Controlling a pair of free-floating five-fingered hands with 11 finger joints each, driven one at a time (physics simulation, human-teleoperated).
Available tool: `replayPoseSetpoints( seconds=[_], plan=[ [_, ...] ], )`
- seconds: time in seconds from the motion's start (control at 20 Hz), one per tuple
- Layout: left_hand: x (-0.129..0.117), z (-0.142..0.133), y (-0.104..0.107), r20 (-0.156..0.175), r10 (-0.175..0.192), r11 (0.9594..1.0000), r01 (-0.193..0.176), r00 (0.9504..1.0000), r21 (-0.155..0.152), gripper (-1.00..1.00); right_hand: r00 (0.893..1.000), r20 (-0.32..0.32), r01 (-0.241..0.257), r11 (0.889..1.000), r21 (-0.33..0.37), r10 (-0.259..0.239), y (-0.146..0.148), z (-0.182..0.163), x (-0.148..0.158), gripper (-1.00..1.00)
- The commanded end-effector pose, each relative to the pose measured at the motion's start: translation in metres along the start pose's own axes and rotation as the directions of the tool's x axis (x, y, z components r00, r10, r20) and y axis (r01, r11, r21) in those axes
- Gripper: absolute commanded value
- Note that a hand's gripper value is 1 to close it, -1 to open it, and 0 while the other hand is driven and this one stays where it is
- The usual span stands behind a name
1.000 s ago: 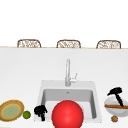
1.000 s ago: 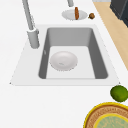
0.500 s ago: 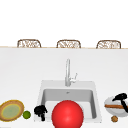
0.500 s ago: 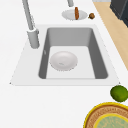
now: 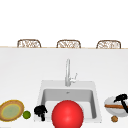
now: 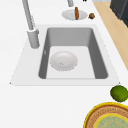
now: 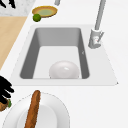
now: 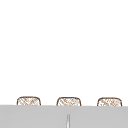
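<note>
At lower right of the front view, the right robot hand [image 5: 121,99] hovered over a plate [image 5: 110,103] with loosely curled fingers, holding nothing, while the left robot hand [image 5: 40,111] hung open beside the sink [image 5: 67,86].

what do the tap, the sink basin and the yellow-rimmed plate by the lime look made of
The tall curved grey tap looks like brushed metal: even grey with a soft sheen. The grey rectangular sink basin has matte walls, possibly steel or composite. The round yellow-rimmed plate looks like glazed ceramic with a brown band, though woven fibre is possible.
</note>
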Motion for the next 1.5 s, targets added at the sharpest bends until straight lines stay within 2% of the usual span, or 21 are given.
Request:
replayPoseSetpoints(
  seconds=[0.0, 0.15, 0.35, 0.5, 0.65, 0.95, 1.0, 1.1, 1.25, 1.35, 1.45],
  plan=[
    [0.000, 0.000, 0.000, 0.000, 0.000, 1.0000, 0.000, 1.0000, 0.000, 0.00, 0.998, 0.002, 0.068, 0.998, -0.007, -0.068, -0.012, -0.011, -0.009, -1.00],
    [0.000, 0.000, 0.000, 0.000, 0.000, 1.0000, 0.000, 1.0000, 0.000, 0.00, 0.997, 0.010, 0.083, 0.997, -0.010, -0.083, -0.016, -0.020, -0.015, -1.00],
    [0.000, 0.000, 0.000, 0.000, 0.000, 1.0000, 0.000, 1.0000, 0.000, 0.00, 0.996, 0.017, 0.088, 0.996, -0.028, -0.088, 0.005, -0.032, -0.014, -1.00],
    [0.000, 0.000, 0.000, 0.000, 0.000, 1.0000, 0.000, 1.0000, 0.000, 0.00, 0.992, -0.008, 0.128, 0.989, -0.072, -0.129, 0.009, -0.040, -0.013, -1.00],
    [0.000, 0.000, 0.000, 0.000, 0.000, 1.0000, 0.000, 1.0000, 0.000, 0.00, 0.990, -0.024, 0.137, 0.989, -0.061, -0.139, 0.008, -0.048, -0.015, -1.00],
    [0.000, 0.000, 0.000, 0.000, 0.000, 1.0000, 0.000, 1.0000, 0.000, 0.00, 0.993, -0.024, 0.113, 0.991, -0.074, -0.115, 0.002, -0.061, -0.018, -1.00],
    [0.000, 0.000, 0.000, 0.000, 0.000, 1.0000, 0.000, 1.0000, 0.000, 0.00, 0.995, -0.028, 0.094, 0.992, -0.084, -0.097, 0.004, -0.065, -0.016, -1.00],
    [0.000, 0.000, 0.000, 0.000, 0.000, 1.0000, 0.000, 1.0000, 0.000, 0.00, 1.000, -0.002, 0.011, 1.000, -0.027, -0.011, 0.015, -0.061, -0.017, -1.00],
    [0.000, 0.000, 0.000, 0.000, 0.000, 1.0000, 0.000, 1.0000, 0.000, 0.00, 1.000, 0.002, 0.010, 0.999, -0.037, -0.010, 0.020, -0.075, -0.020, -1.00],
    [0.000, 0.000, 0.000, 0.000, 0.000, 1.0000, 0.000, 1.0000, 0.000, 0.00, 0.998, -0.038, 0.042, 0.997, -0.058, -0.044, 0.009, -0.099, -0.015, -1.00],
    [0.000, 0.000, 0.000, 0.000, 0.000, 1.0000, 0.000, 1.0000, 0.000, 0.00, 0.998, -0.039, 0.056, 0.997, -0.045, -0.058, 0.006, -0.116, -0.018, -1.00]
  ],
)
